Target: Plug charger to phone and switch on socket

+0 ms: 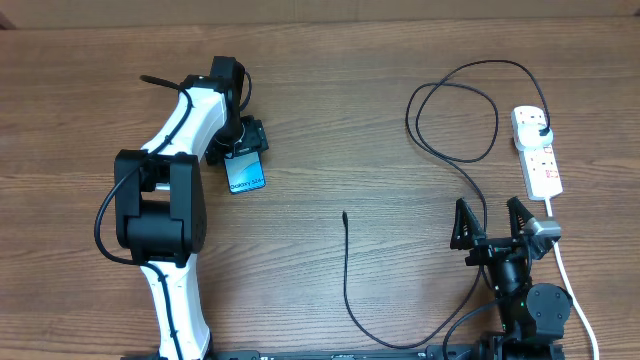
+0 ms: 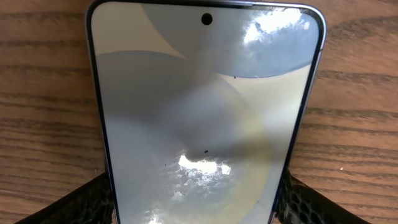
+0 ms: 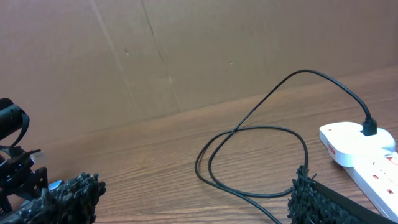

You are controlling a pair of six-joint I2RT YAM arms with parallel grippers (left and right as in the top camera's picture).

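Overhead, the wooden counter fills the view. The left arm stretches across the counter's left half, while the right arm sits low at the near edge, over by the right corner. The charger loops wide toward the far right corner and then trails back along the near edge, with its plug seated in the socket by the right edge and its connector tip lying loose mid-counter, well apart from the phone. That phone lies flat, screen up, left of centre. The left gripper is straddling it, and on the left wrist view its fingers sit right against both long edges, though I cannot tell if they are actually clamping. The right gripper is spread wide and holds nothing.
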